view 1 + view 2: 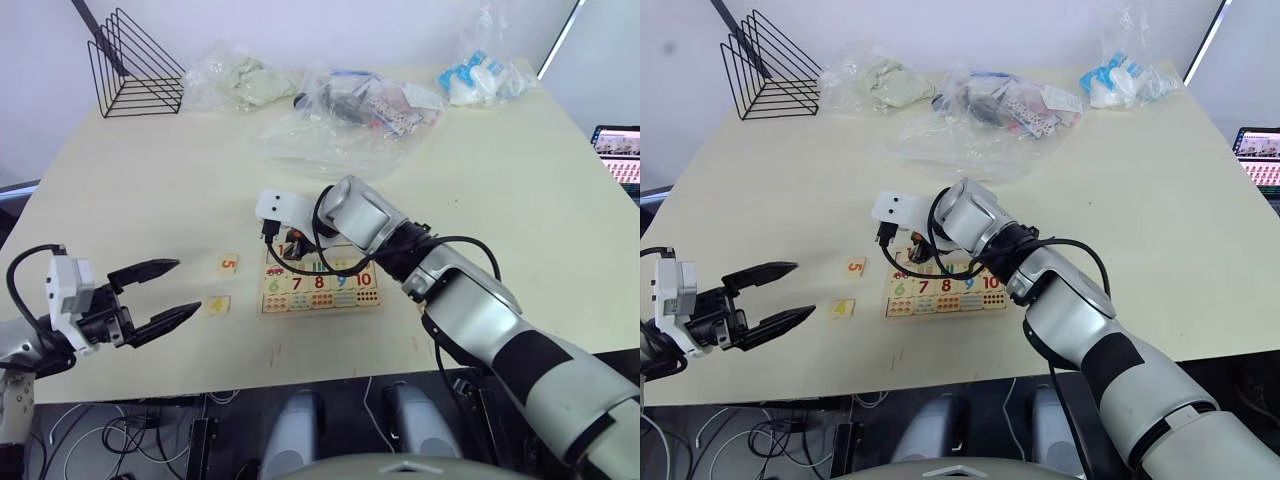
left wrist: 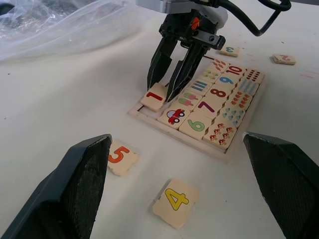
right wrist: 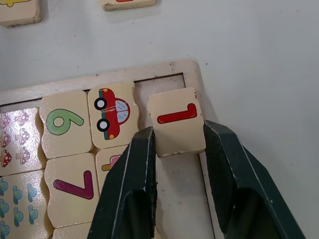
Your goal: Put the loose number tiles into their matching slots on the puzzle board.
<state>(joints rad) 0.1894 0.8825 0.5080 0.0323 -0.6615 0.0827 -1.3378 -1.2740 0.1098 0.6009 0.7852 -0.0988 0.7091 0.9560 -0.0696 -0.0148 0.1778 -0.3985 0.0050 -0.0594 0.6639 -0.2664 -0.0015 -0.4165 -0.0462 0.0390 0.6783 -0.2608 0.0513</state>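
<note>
**benchwatcher:** Looking at the right gripper [image 3: 178,144] first: its two fingers are clamped on the sides of the 1 tile [image 3: 177,121], and the tile sits tilted over the end corner of the puzzle board [image 2: 139,112], half across the rim. My guess is it's being lined up for the end slot [image 3: 167,85] next to the car picture [image 3: 110,112], which is why it's held by the edges, so the bottom can drop in flat.

**tilefan:** Agreed, not seated yet. And the left gripper [image 1: 160,292]?

**benchwatcher:** Fingers spread wide, holding nothing, hovering near the front left edge of the table [image 1: 150,190]. The 4 tile [image 1: 215,305] and 5 tile [image 1: 229,264] lie right beside it, just left of the board, so I'd say it's staged for those. The 3 tile [image 2: 230,50] and 2 tile [image 2: 283,58] lie on the table past the board's far side.
</note>
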